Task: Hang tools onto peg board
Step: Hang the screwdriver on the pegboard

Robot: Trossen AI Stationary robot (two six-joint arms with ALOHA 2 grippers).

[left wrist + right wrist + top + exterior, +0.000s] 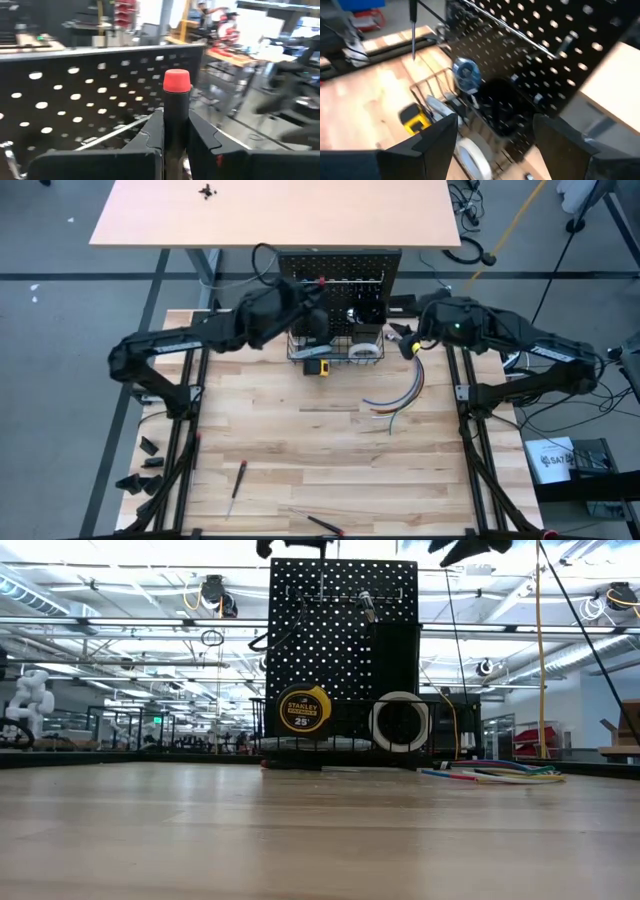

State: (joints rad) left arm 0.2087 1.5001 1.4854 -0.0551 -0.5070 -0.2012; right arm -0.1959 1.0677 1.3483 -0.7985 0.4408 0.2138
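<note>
Gripping a black screwdriver handle with a red cap [177, 81], the left gripper [175, 131] has its two dark fingers pressed against the handle's sides; behind it, filling the left half of the left wrist frame, stands the black perforated peg board [75, 100]. In the high view the left gripper [312, 292] sits at top centre, right at the board's upper edge, and the screwdriver's red tip [321, 281] shows there against the peg board [340, 265].

The right gripper [495, 137] holds nothing, its fingers spread wide apart at the bottom of the right wrist frame, above the wire basket [437, 85] at the board's foot. In the high view it [408, 340] hovers just right of the basket, at centre right of the frame.

In the low view the board [345, 640] stands upright at centre. A yellow tape measure [304, 708] rests at its lower left, its round label reading "STANLEY" and "25'"; just right of it sits a white tape roll [399, 722]. A bundle of coloured wires [495, 773] lies on the wooden table [300, 830] to the right of the board.

From above, the tape measure [317, 366] and tape roll [365, 349] sit at the basket's front. A red-and-black screwdriver [237, 485] lies alone in the lower left of the table, and another tool [325, 525] lies near the bottom edge; its kind cannot be told.
</note>
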